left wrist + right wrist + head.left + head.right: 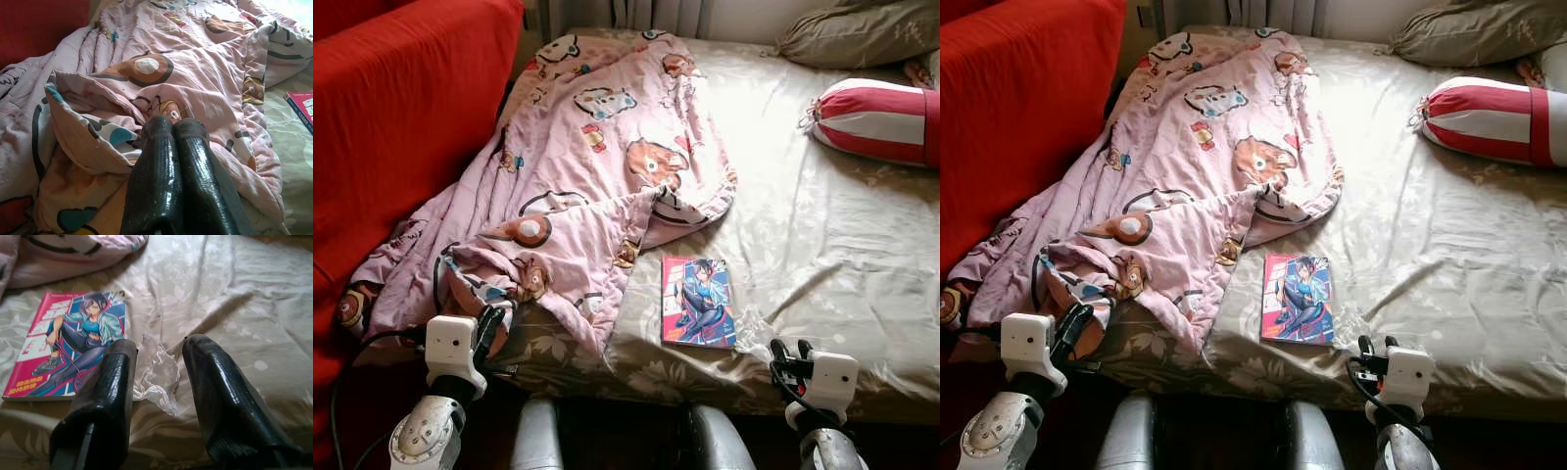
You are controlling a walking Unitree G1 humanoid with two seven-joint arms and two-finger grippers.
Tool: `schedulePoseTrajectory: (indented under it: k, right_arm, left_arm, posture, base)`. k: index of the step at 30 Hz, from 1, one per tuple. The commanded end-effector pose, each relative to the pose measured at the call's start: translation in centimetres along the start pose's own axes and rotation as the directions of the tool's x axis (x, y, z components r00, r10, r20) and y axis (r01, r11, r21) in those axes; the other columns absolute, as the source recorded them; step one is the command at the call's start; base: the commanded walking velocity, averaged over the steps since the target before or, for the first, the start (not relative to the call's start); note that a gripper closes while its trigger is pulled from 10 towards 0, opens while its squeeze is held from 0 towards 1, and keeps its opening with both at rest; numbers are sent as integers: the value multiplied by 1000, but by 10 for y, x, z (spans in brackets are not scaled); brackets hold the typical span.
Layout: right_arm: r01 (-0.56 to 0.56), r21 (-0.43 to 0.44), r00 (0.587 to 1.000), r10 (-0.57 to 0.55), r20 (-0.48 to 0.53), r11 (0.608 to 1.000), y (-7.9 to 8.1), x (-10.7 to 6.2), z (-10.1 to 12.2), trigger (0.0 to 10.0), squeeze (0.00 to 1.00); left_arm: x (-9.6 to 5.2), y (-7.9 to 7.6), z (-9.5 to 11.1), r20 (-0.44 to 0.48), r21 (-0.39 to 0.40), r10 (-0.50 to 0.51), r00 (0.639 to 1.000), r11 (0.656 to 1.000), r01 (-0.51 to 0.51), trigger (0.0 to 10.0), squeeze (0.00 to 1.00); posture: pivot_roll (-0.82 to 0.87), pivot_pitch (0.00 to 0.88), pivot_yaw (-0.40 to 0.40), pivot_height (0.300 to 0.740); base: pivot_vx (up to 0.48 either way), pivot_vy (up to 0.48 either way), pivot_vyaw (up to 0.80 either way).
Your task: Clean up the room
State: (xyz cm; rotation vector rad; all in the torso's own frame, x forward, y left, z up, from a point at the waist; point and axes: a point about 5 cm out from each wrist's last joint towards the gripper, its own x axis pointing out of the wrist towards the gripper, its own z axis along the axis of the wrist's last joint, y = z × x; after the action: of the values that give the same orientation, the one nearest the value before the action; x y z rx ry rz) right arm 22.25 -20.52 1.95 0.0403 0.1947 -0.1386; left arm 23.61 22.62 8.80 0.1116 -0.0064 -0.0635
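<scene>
Rumpled pink quilt [587,166], glossy flat book [698,302].

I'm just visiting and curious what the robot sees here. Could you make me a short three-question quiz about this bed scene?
1. True or false: the book lies under the pink blanket.
2. Which gripper has its fingers apart: A) left gripper, B) right gripper?
3. Fill in: the striped bolster is red and ____.

Key:
1. False; it lies bare on the bedsheet, beside the blanket.
2. B; the left one's fingers are pressed together.
3. White.
</scene>
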Motion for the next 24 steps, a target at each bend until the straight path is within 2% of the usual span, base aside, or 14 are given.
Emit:
schedulePoseTrajectory:
  k: [1, 3, 24]
  right_arm:
    - [20, -2, 999, -20, -29, 1000, -4, -3, -6, 10000, 0]
    - [17, 4, 1000, -17, 0, 1000, -4, -3, -3, 10000, 0]
    - [5, 27, 1000, -5, -5, 1000, 1, -1, -3, 10000, 0]
  left_arm:
    - [-1, -2, -1, -11, -2, -11, 1000, 1000, 11, 10000, 0]
    - [-1, -1, -1, -13, -3, -11, 1000, 1000, 11, 10000, 0]
    - [1, -4, 1, -14, -13, -15, 1000, 1000, 15, 10000, 0]
  posture:
    - [105, 207, -66, 583]
    - [106, 207, -66, 573]
    - [112, 222, -62, 573]
  base:
    - [0, 0, 0]
    - [0, 0, 0]
    - [0, 0, 0]
